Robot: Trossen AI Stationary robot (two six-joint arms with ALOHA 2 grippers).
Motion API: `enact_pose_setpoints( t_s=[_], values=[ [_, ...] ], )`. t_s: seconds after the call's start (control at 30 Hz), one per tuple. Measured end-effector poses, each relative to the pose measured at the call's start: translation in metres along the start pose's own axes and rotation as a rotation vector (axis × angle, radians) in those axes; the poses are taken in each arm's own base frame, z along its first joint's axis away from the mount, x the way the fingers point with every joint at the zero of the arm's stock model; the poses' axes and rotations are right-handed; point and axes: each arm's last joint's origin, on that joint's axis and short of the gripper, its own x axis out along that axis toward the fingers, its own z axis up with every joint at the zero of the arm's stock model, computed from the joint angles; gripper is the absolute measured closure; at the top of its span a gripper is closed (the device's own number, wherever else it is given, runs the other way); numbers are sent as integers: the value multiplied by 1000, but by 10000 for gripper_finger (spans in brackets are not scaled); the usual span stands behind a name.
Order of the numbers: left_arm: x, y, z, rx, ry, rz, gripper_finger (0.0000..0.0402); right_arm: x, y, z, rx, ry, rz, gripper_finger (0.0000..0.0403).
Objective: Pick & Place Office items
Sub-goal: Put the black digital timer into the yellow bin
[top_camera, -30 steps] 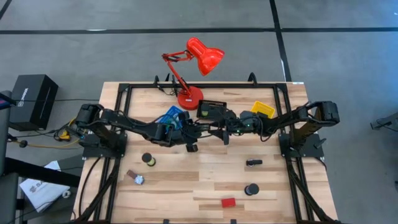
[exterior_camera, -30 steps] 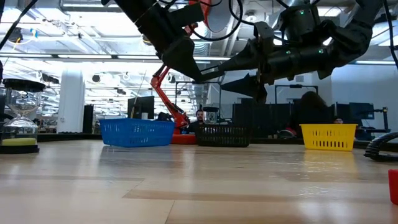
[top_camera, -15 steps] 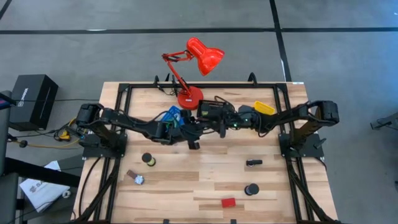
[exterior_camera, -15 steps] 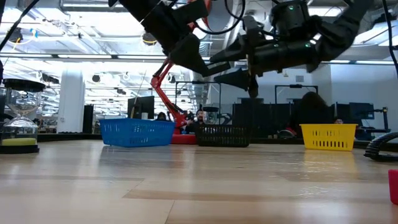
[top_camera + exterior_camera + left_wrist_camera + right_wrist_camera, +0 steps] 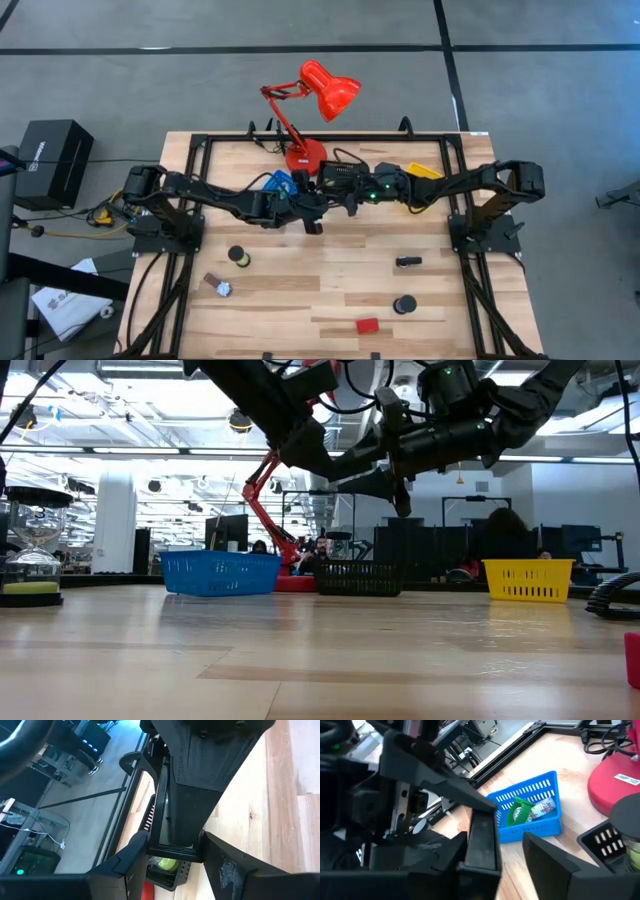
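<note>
I'm seeing both grippers meeting above the black bin [image 5: 340,176]: left gripper [image 5: 312,222] and right gripper [image 5: 495,855] close together, both part open.

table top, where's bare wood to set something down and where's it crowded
Free: the middle strip between the hourglass and the black clip, and the near left corner below the small wrapped item. Crowded: the far edge, with the lamp base, three bins and both end effectors.
</note>
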Motion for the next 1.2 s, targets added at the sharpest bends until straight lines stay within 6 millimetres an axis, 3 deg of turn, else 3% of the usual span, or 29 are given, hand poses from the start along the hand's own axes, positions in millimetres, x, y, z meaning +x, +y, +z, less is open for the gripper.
enact_pose_setpoints(
  t_s=[0.43, 0.9, 1.03, 1.2],
  values=[
    [0, 0, 0, 3, 1, -8, 220, 0, 0, 0, 0, 38, 43, 332],
    [0, 0, 0, -13, -1, -1, 180, -1, -7, -9, -34, 137, -9, 352],
    [0, 0, 0, -58, 0, -1, 176, -14, -11, -5, -54, 216, -62, 352],
    [0, 0, 0, -71, -1, -1, 179, -49, -16, 14, -97, 271, -173, 353]
  ],
)
